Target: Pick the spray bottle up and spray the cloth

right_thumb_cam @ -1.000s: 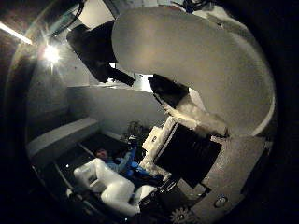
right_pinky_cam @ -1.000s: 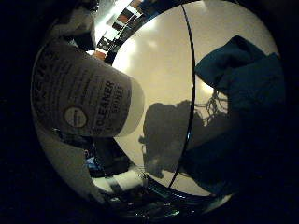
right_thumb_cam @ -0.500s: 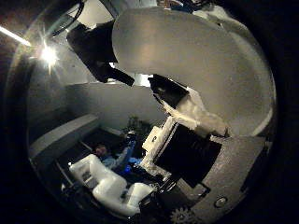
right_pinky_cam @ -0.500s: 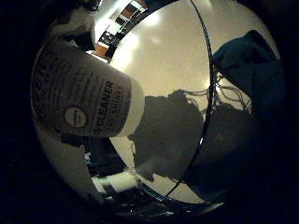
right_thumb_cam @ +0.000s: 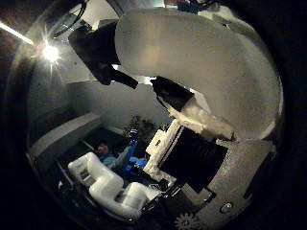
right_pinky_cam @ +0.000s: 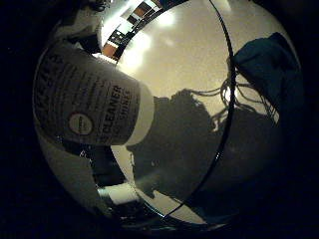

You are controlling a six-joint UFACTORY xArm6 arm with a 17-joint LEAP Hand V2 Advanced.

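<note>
Spray bottle [right_pinky_cam: 94, 107]: white, labelled body lying close against the palm and raised above the pale worktop [right_pinky_cam: 184, 59], its white upper part filling much of the thumb-side view. Hand [right_thumb_cam: 192, 158]: white and black parts wrapped closely about the bottle, fingers curled in a firm grasp. Cloth [right_pinky_cam: 271, 74]: dark teal, crumpled, resting on the worktop well apart from the bottle, beyond a thin dark seam [right_pinky_cam: 230, 84] in the surface.

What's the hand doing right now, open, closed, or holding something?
Right hand: shut on the spray bottle, which sits close against the palm, lifted above the table.
</note>
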